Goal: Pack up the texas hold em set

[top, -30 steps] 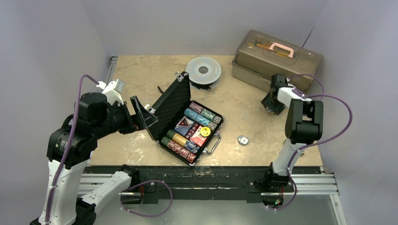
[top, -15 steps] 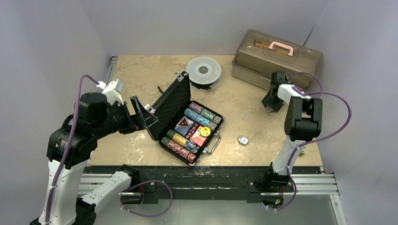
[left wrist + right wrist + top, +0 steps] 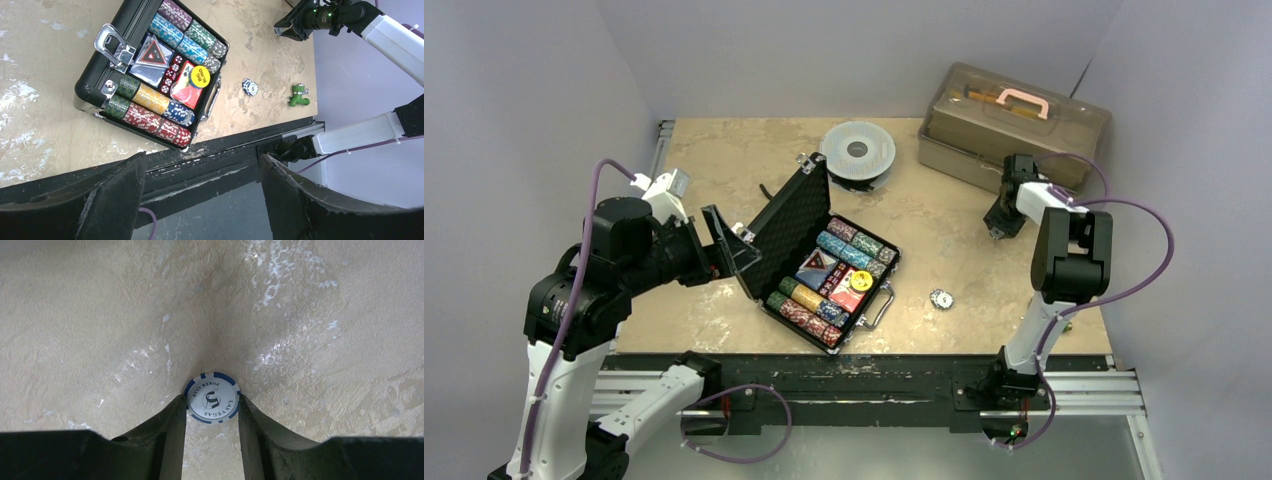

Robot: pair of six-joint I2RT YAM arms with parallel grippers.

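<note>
The black briefcase (image 3: 776, 230) lies open mid-table, its lid tilted up to the left. It holds rows of poker chips (image 3: 849, 243), card decks and a yellow disc (image 3: 861, 281); the left wrist view shows the case (image 3: 90, 85) too. My left gripper (image 3: 734, 245) is open and empty just left of the lid; its fingers (image 3: 110, 200) frame the table's front rail. My right gripper (image 3: 1001, 222) is shut on a blue-and-white chip (image 3: 212, 398), pinched edge to edge at its fingertips (image 3: 176, 412) over the table. Another blue-and-white chip (image 3: 941, 298) lies right of the case.
A translucent brown toolbox (image 3: 1014, 125) with a pink handle stands at the back right, just behind my right gripper. A round grey spool (image 3: 857, 152) sits behind the case lid. A small green part (image 3: 299, 95) lies near the front right corner.
My right gripper has shifted slightly toward the back of the table. The left arm and the case have not moved.
</note>
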